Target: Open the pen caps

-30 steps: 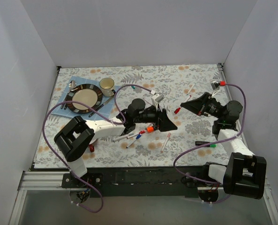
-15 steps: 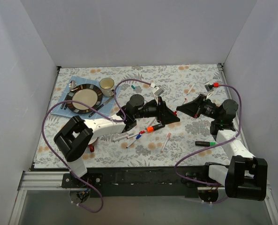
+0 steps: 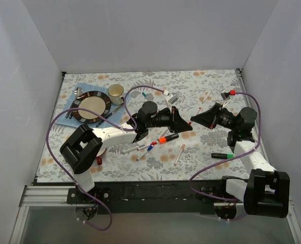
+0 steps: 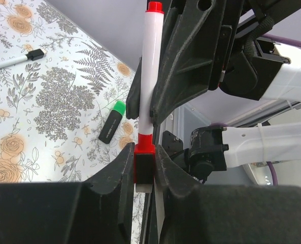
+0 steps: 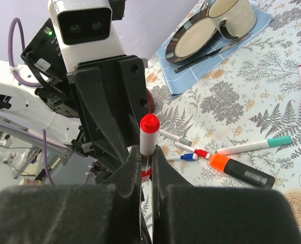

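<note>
Both are clamped, left gripper (image 4: 144, 152) on red cap (image 4: 144, 162), right gripper (image 5: 146, 152) on white pen barrel (image 4: 149, 66); an off-axis pull risks the cap slipping or the barrel bending.

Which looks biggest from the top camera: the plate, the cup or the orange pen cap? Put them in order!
Biggest to smallest in the top view:
1. plate
2. cup
3. orange pen cap
The differences are plain, so nearness to the camera does not change the order.
</note>
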